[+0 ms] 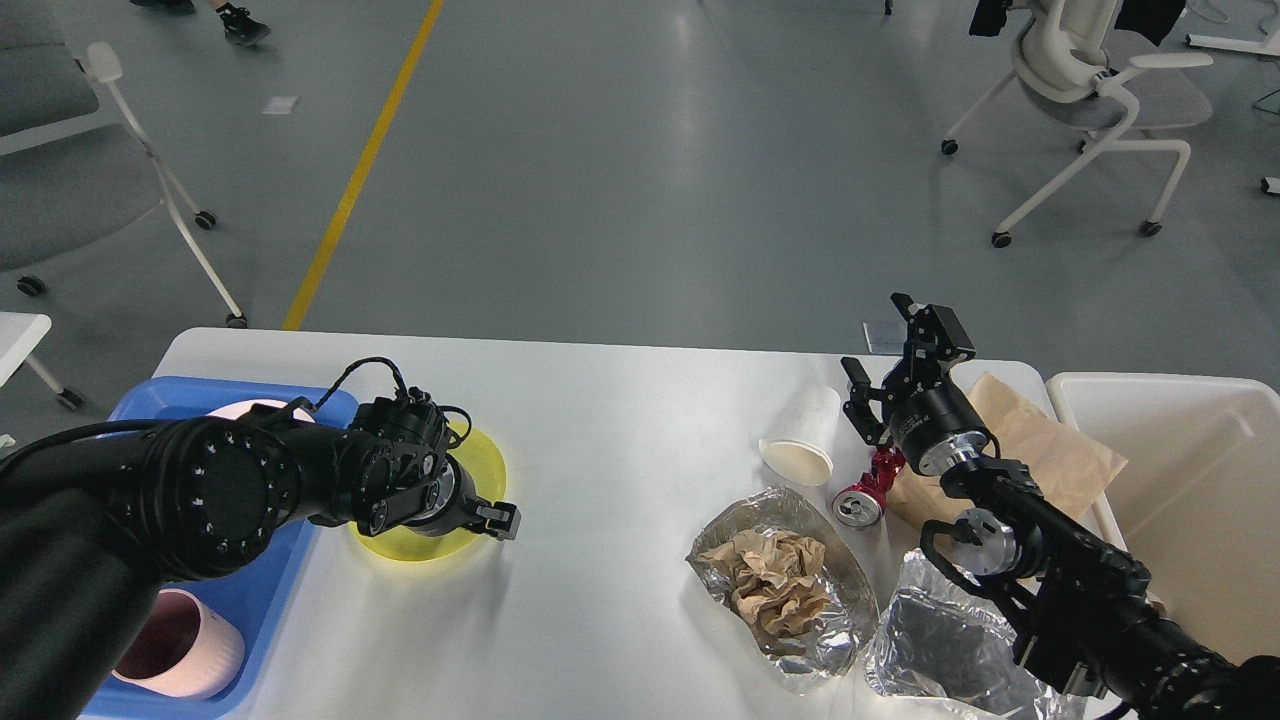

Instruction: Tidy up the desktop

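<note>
The white desktop (600, 420) carries litter on its right half. A white paper cup (803, 442) lies on its side beside a crushed red can (868, 493). A foil tray (835, 625) holds crumpled brown paper (775, 585). A second piece of foil (935, 645) lies under my right arm. A brown paper bag (1045, 450) lies by the bin. My right gripper (876, 334) is open and empty above the cup and can. My left gripper (497, 520) is at the front right rim of a yellow plate (482, 462). Its fingers show as one dark block.
A blue tray (245, 600) at the left edge holds a pink cup (180, 648) and a pale plate (255, 408). A cream bin (1190, 480) stands at the right edge. Office chairs stand on the floor beyond the table.
</note>
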Robot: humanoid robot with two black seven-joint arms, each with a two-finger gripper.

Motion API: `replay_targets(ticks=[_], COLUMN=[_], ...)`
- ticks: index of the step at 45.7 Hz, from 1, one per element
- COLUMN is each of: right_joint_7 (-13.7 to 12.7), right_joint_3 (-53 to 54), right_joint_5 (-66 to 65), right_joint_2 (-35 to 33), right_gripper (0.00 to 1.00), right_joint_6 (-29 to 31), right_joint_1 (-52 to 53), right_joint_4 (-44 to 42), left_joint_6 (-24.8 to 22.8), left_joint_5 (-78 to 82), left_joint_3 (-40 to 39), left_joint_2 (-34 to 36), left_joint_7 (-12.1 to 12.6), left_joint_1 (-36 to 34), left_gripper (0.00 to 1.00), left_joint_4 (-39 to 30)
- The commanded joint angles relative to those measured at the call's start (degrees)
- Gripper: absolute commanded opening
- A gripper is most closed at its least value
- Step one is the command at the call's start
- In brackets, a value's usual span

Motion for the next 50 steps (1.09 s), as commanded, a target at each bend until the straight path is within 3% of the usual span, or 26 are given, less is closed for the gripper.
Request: replay_targets(ticks=[1, 16, 40, 45, 50], right_joint_7=[0.08, -0.01, 0.08, 0.08, -0.01], right_joint_3=[0.01, 0.01, 0.01, 0.01, 0.01], right_joint_5=[0.00, 0.00, 0.00, 0.00, 0.00], right_joint_2=[0.00, 0.00, 0.00, 0.00, 0.00], right_gripper=[1.00, 1.00, 1.00, 1.00, 1.00], right_joint_6=[0.00, 0.00, 0.00, 0.00, 0.00], right_joint_1=[0.00, 0.00, 0.00, 0.00, 0.00], right_joint_4=[0.07, -0.02, 0.07, -0.02, -0.02], left_joint_6=[-0.17, -0.35, -0.61, -1.83, -3.07], left_joint_5=[-0.07, -0.07, -0.07, -0.07, -0.15], left_joint_3=[-0.07, 0.02, -0.07, -0.07, -0.07], left_joint_2=[-0.09, -0.09, 0.00, 0.00, 0.00], left_joint_7=[-0.05, -0.14, -0.32, -0.32, -0.40], left_joint_1=[0.48, 1.19, 1.01, 0.92, 0.84], left_gripper=[0.59, 0.44, 0.38, 0.27, 0.25], left_joint_4=[0.00, -0.09, -0.09, -0.27, -0.27])
